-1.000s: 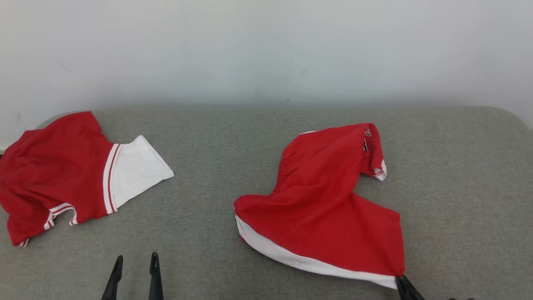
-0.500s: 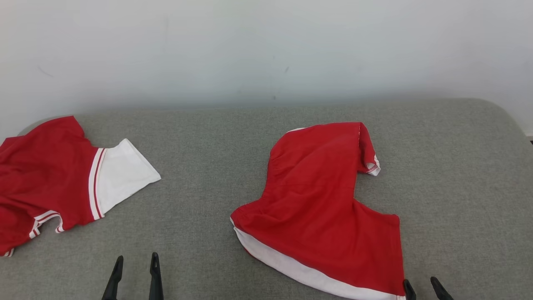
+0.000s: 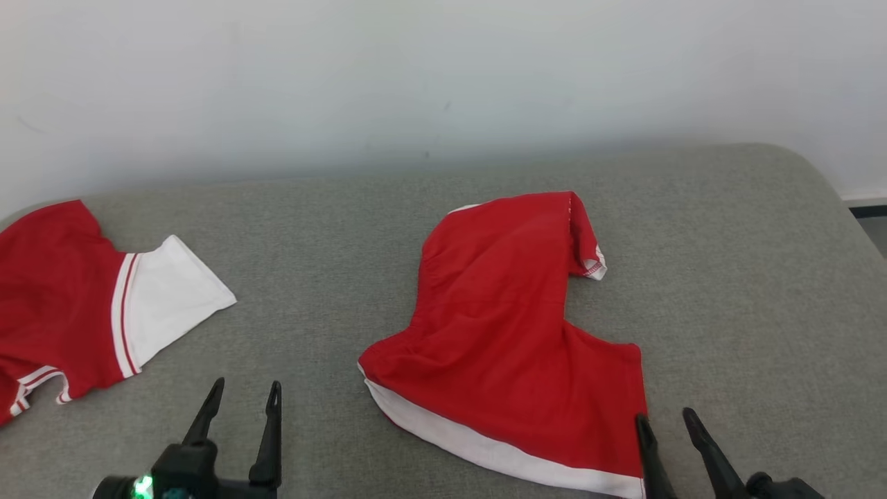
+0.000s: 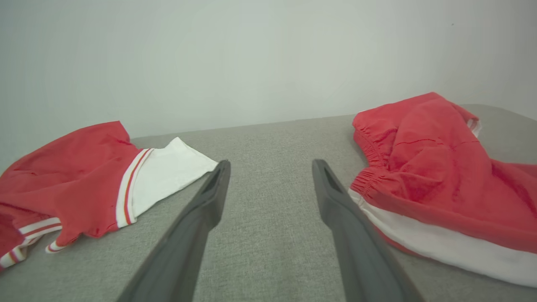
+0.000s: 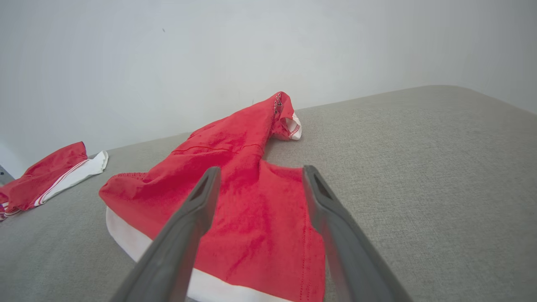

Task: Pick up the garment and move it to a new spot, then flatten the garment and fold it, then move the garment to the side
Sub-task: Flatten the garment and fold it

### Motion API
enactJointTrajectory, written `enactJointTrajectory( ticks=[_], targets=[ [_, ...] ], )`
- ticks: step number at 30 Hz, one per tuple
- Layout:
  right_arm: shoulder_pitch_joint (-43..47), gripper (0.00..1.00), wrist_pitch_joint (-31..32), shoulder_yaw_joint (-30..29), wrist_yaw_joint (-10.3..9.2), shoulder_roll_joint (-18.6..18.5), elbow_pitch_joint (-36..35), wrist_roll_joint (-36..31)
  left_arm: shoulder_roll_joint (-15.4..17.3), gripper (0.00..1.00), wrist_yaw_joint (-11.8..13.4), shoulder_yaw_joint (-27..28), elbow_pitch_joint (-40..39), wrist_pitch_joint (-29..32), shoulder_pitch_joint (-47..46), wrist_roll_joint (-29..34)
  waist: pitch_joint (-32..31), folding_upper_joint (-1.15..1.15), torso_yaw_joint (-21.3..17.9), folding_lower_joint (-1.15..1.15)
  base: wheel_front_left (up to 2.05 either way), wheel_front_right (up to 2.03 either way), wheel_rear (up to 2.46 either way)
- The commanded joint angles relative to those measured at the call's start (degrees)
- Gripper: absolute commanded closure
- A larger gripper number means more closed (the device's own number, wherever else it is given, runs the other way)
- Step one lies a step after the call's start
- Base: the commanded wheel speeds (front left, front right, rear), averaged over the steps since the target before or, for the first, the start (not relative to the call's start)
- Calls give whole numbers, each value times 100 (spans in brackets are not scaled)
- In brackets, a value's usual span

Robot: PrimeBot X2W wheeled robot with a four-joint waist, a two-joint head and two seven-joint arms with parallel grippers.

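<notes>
Red garment (image 3: 506, 333) lies crumpled, white hem (image 3: 485, 454) nearest. Right jaws apart over its near-right corner, empty. Left jaws apart, off its left side.

A plain indoor workroom, though its exact kind is unclear. A bench (image 3: 332, 229) padded in grey woven cloth, with rounded corners, stands against a bare white wall (image 3: 416, 69). On the bench lie a red garment with a white band (image 3: 513, 333) and, at its left edge, another red-and-white garment (image 3: 62, 298). Floor (image 3: 874, 234) shows past its right corner.
</notes>
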Motion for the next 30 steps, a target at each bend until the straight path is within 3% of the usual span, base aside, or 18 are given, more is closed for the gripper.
enactJointTrajectory(
  ticks=[1,13,26,27,28,29,30],
  targets=[
    [-112,0,-1,68,-13,47,-9,-62,87,0,-44,-93,204,-20,-203,-16,99,0,-122,0,0,0,0],
    [-584,0,-3,211,-13,114,99,-12,691,0,-74,-1667,2038,-19,-1579,-556,611,0,-612,0,0,0,0],
    [-689,0,-2,182,-13,98,172,-46,933,0,-76,-2865,2850,-19,-2341,-1171,737,0,-827,0,0,0,0],
    [-680,0,-2,171,-13,87,173,-48,937,19,-75,-2907,2882,-19,-2378,-1232,713,0,-825,0,0,0,0],
    [-663,0,-2,158,-13,82,164,-54,942,69,-76,-2940,2903,-19,-2398,-1286,689,0,-819,0,0,0,0],
    [-634,0,-2,137,-13,75,164,-57,935,100,-76,-2966,2897,-19,-2404,-1339,655,0,-803,0,0,0,0],
    [-608,0,-2,129,-13,62,159,-60,936,100,-75,-2961,2877,-19,-2401,-1371,627,0,-785,0,0,0,0]
  ],
)
